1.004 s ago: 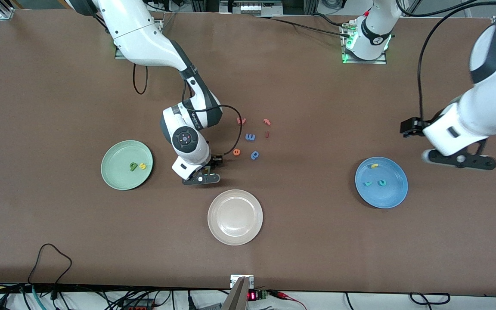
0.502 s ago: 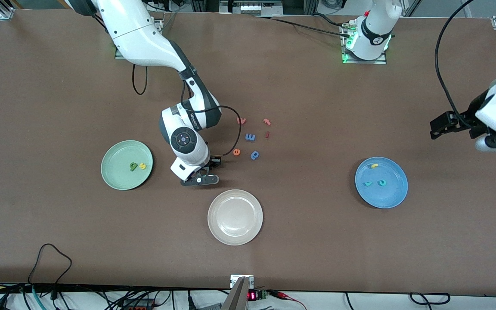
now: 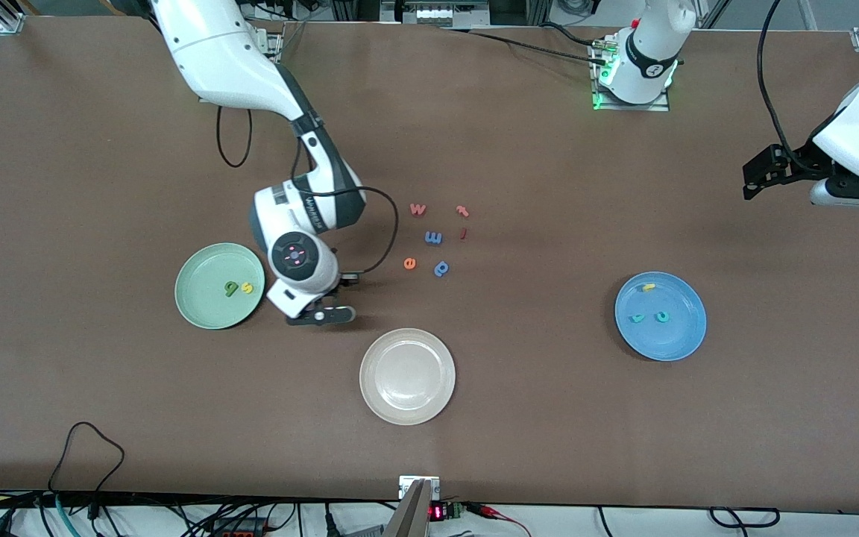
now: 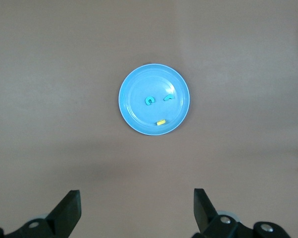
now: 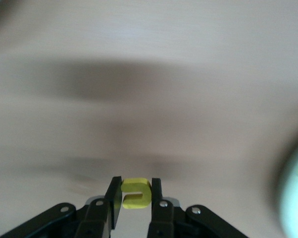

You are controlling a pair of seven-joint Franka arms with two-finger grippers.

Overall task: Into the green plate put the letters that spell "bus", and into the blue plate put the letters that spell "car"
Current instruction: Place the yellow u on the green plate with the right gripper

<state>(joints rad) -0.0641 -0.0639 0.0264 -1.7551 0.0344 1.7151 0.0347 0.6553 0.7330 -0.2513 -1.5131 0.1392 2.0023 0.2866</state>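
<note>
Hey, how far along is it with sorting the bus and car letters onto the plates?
Mostly done. The blue plate already holds c, a and r. The green plate has b and s. The right gripper holds the yellow u, which must still reach the green plate. The left gripper waits, jaws open.

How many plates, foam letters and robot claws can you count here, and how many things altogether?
Plates: 3 (green plate, blue plate, off-white plate)
Foam letters: 12 (2 on the green plate, 3 on the blue plate, 6 loose on the table, 1 yellow letter in the right claw)
Claws: 2 (right claw, left claw)
Total: 17
</note>
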